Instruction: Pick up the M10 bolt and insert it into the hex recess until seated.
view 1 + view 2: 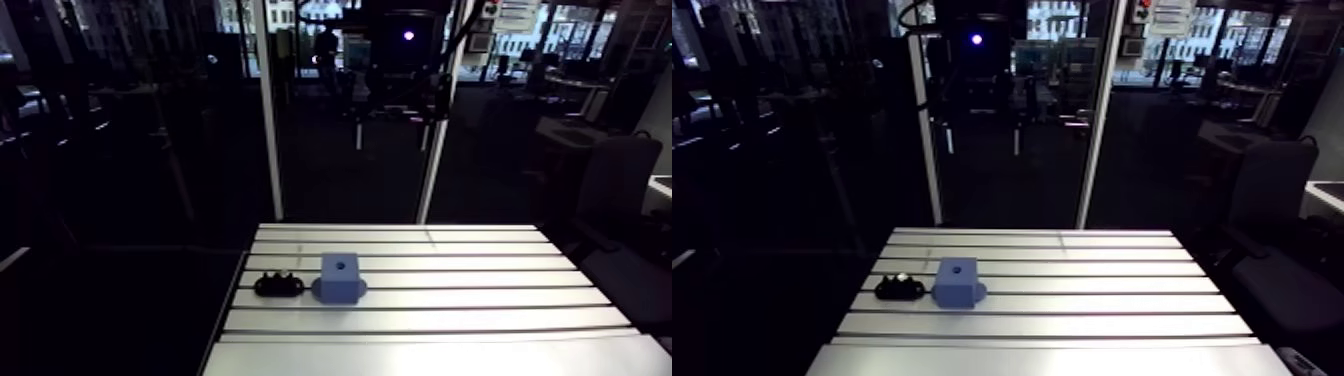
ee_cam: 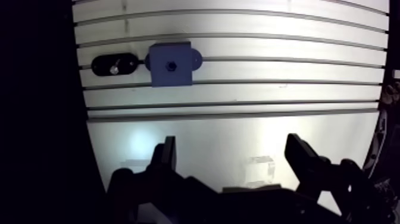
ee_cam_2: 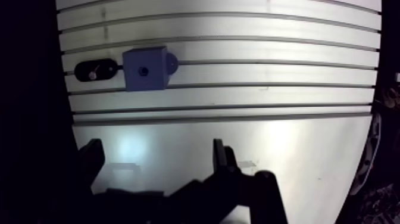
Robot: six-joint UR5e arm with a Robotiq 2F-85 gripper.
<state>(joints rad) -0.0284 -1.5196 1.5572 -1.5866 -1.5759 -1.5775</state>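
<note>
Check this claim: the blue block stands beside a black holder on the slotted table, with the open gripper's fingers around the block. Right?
No. The wrist view shows the open gripper empty, well short of the blue block, which stands beside the black holder on the slotted table.

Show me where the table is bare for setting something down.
Bare: the slotted table on the blue block's side away from the black holder, and the smooth strip under the open pincer. Crowded only where holder and block sit close.
</note>
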